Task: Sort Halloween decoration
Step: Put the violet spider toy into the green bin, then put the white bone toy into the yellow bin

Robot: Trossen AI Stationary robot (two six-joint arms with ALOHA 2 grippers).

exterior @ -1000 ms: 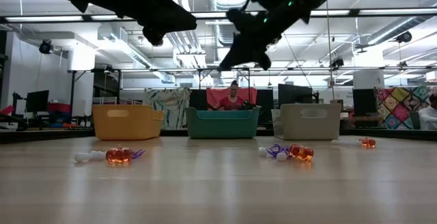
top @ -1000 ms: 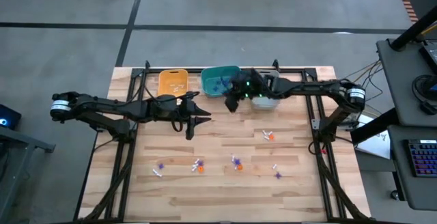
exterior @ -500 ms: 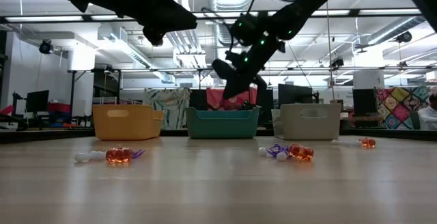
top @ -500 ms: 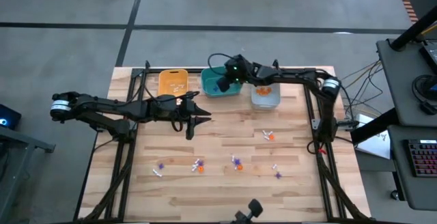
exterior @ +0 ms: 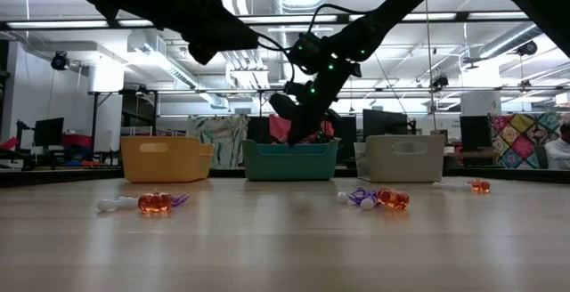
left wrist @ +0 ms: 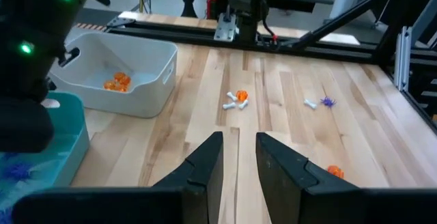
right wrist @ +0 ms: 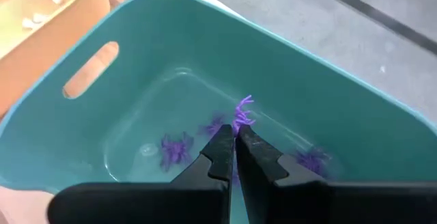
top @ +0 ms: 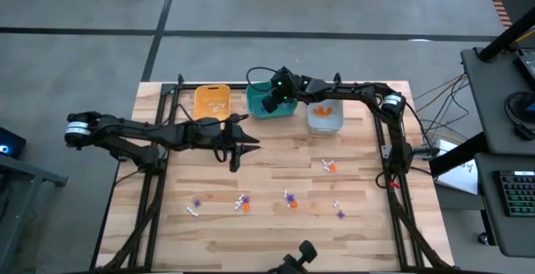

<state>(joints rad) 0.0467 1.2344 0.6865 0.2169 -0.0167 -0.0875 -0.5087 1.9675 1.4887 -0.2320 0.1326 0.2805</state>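
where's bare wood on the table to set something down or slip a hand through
Free: the near strip below the scattered trinkets, and the left side beside the left gripper. Crowded: the far edge, with the yellow bin, teal bin and grey bin, right gripper over the teal.

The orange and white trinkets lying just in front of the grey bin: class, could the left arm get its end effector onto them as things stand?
Probably yes. The left end effector hangs over bare table, with the orange and white trinkets off to its side and nothing between. The right end effector is away over the teal bin.
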